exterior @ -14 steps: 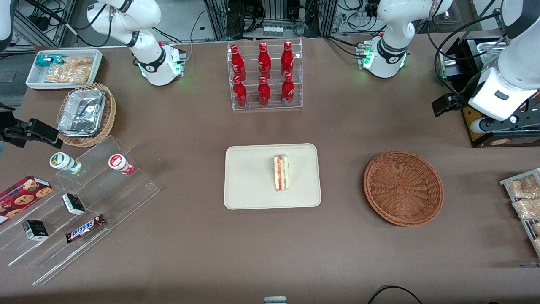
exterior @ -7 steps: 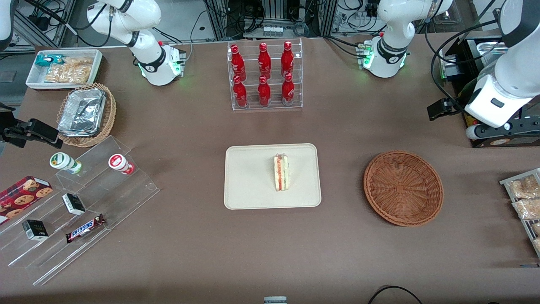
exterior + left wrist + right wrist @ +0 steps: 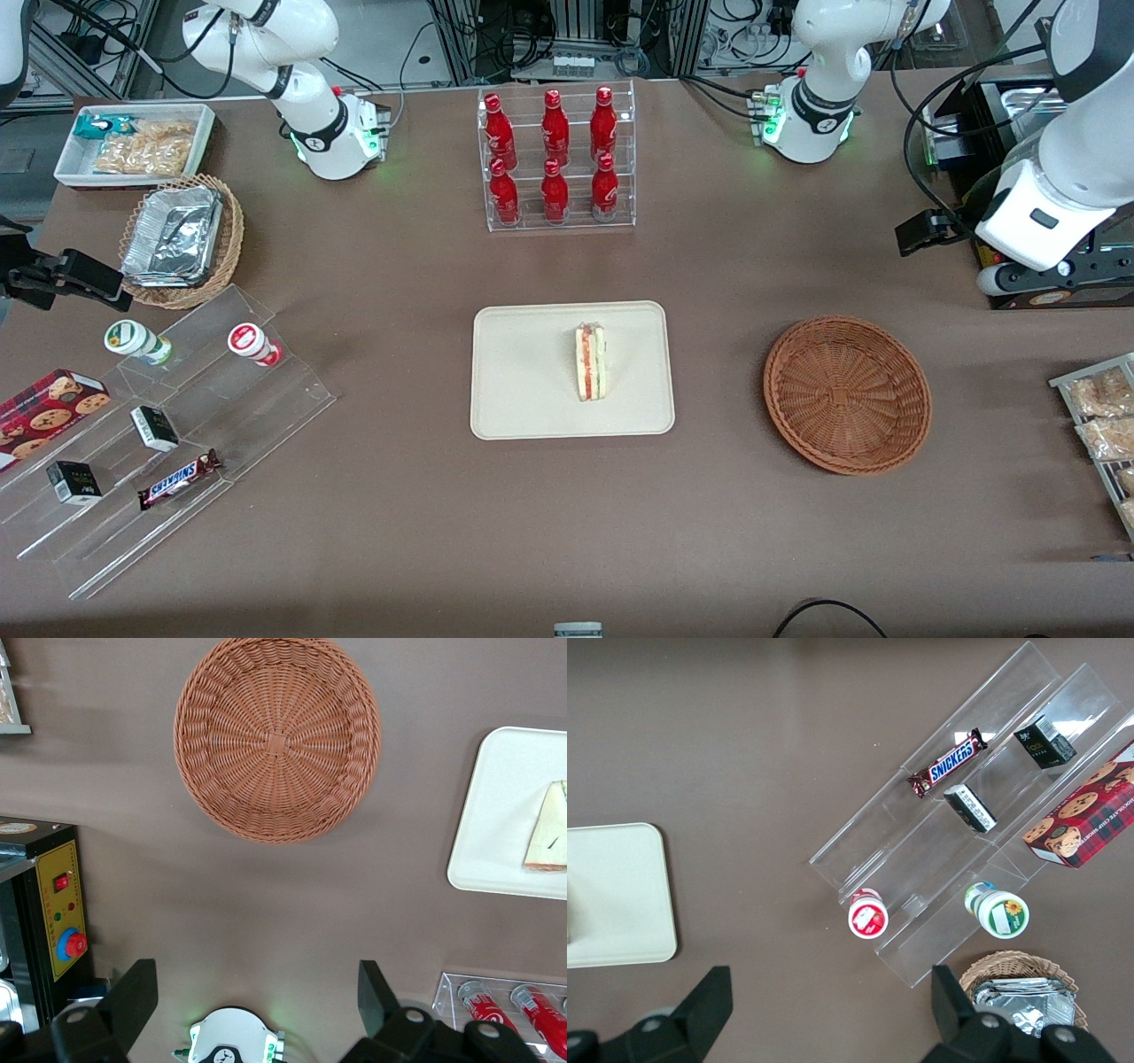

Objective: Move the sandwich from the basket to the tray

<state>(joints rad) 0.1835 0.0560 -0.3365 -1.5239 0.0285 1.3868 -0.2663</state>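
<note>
Though soft, light and easily crushed, sandwich already stands on tray, basket at its 3 o'clock. Gripper high near table edge, fingers spread wide, holding nothing. Grip lightly across bread faces.

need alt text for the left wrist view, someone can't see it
An empty wicker basket sits on a brown table, with the sandwich already on the cream tray beside it. The open tool hangs above the table, holding nothing.

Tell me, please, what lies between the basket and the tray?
Only bare table, seen from the front, separates the basket and tray; the gripper hangs elsewhere.
</note>
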